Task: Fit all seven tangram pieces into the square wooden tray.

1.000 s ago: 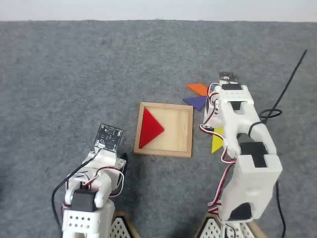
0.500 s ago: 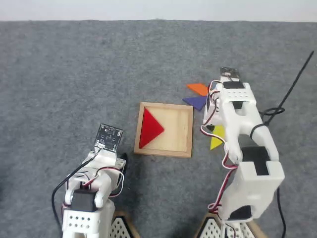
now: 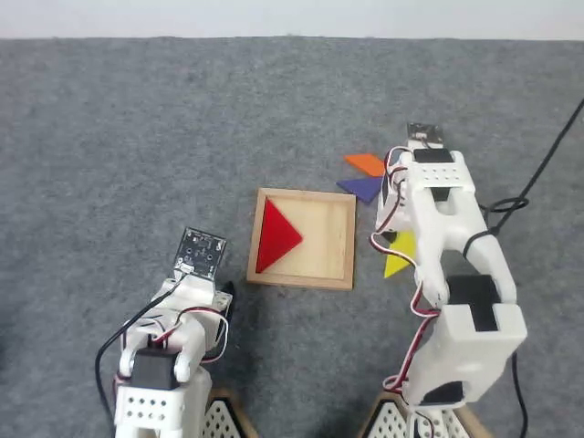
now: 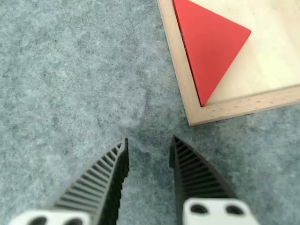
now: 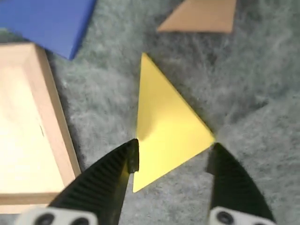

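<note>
1. Step in hand: picking up the yellow triangle. It lies flat on the worktop just beside the tray, on the side where your right arm stands.
2. Right end effector: fingers apart, straddling the yellow triangle's wide end. One fingertip is at its edge and the other is by its corner. Nothing is clamped yet.
3. Left end effector: fingers apart and holding nothing, low over the worktop just off a tray corner.
4. Progress: the red triangle sits in the tray against one wall. I'd judge the task early, with one of seven placed.
5. Next move, as I read it: close on the yellow triangle and lift it clear. The piece is thin and flat on soft pile, so you'd want the fingers low and square to its edges or it may skid or tip.
6. A blue piece and an orange piece lie near the tray's far corner.
7. Surface: grey, felt-like covering with a short nap. A pale band runs along the far edge.
</note>
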Motion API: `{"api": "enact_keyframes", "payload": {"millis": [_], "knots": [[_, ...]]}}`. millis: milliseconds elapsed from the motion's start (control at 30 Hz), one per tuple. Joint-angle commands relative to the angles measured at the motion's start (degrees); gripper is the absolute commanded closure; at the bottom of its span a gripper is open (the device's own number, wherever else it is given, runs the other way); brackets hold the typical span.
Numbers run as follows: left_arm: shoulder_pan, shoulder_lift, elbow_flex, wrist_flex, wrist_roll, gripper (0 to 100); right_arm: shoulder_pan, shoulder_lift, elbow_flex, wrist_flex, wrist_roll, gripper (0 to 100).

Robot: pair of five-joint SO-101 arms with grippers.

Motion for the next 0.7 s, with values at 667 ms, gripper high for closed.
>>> {"api": "enact_keyframes", "payload": {"millis": [667], "knots": [[-0.3,-1.1,-0.6,0.2,0.4,86,-2.3,-24.7,20.9,-13.0,1.5,71.3]]}}
